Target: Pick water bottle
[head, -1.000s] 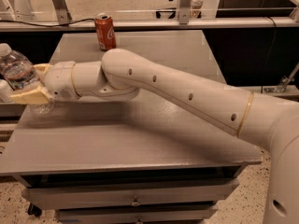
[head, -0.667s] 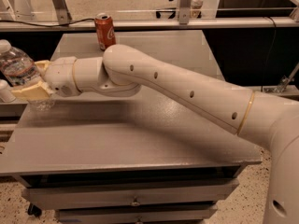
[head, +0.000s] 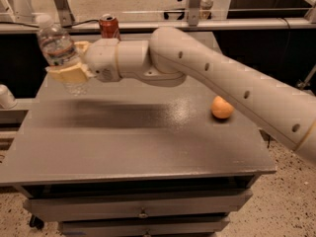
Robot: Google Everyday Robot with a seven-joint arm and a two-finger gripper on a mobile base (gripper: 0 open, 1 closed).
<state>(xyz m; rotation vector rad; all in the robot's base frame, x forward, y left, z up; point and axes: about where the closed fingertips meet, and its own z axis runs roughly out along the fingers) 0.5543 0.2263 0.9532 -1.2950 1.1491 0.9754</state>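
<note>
**Bottle in the pincer, held clear of the bench at far left**

Nearest is the front edge of the grey metal bench (head: 128,147), with its dark drawers (head: 143,201) below. Its near half carries nothing but a broad shadow under the arm. Further in, on the right, a small orange ball (head: 222,107) rests on the bench just beside the underside of the cream robot arm (head: 227,78), which reaches from the right across to the left.

At the arm's left end, the pincer (head: 70,62) is closed around the clear ribbed plastic water bottle with a blue-and-red label band (head: 55,46), with one cream finger on the near side and one on the far side of its lower body. So the bottle lies inside the pincer, not off to any side. Its long axis tilts, the white screw cap (head: 44,19) pointing up and to the far left, the base hanging down over the left part of the bench without touching it.

A red soda can (head: 108,26) stands at the far edge, just behind the wrist. A small white rounded object (head: 6,97) sits off the bench to the left. A metal rail (head: 237,23) runs behind everything.

As I judge it, the grasp is made; carrying the bottle higher meets no obstacle, the can being the closest thing.
</note>
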